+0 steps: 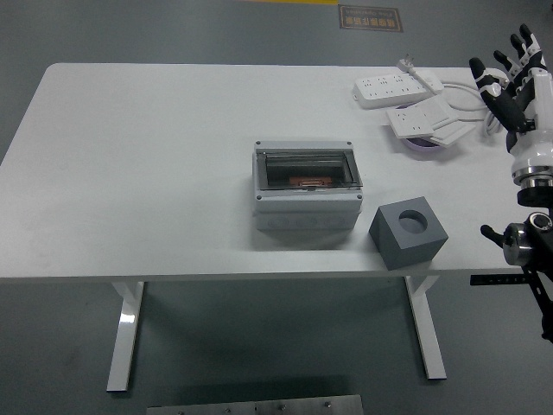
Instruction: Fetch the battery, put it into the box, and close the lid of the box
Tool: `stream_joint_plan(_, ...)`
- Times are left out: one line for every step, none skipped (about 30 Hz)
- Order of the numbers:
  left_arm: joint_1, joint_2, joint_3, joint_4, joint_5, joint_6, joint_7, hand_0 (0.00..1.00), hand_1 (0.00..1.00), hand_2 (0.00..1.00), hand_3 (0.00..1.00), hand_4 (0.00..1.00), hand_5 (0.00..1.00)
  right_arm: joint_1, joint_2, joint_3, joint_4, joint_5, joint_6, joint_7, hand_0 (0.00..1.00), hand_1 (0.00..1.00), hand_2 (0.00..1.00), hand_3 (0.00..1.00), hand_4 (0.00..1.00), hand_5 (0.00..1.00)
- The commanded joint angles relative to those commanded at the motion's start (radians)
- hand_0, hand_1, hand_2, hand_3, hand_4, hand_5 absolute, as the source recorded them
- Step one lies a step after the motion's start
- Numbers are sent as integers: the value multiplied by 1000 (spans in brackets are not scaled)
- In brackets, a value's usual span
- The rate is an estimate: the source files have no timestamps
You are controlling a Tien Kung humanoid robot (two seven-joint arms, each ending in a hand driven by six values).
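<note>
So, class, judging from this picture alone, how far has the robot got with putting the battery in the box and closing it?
It looks nearly finished. Done: the box has its clear lid down, with something orange showing through it, probably the battery. In hand: nothing; the right hand is raised at the table's right edge, fingers spread and empty. Left: nothing obvious, though whether the lid is latched cannot be seen.

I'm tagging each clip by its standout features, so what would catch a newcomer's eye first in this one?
Probably the grey box in the middle of the white table, its see-through lid down over something orange inside. Next, the dark grey cube with a round hole on top, near the front edge to its right. Then the robot's right hand, fingers spread and empty, raised at the right edge beside white power strips.
</note>
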Motion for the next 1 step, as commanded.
stream_joint_plan(0, 1, -1, 0, 2, -1, -1, 558, 690, 601, 581, 576, 2, -3, 0, 1, 1, 0, -1, 1, 658, 857, 998, 998, 895, 404)
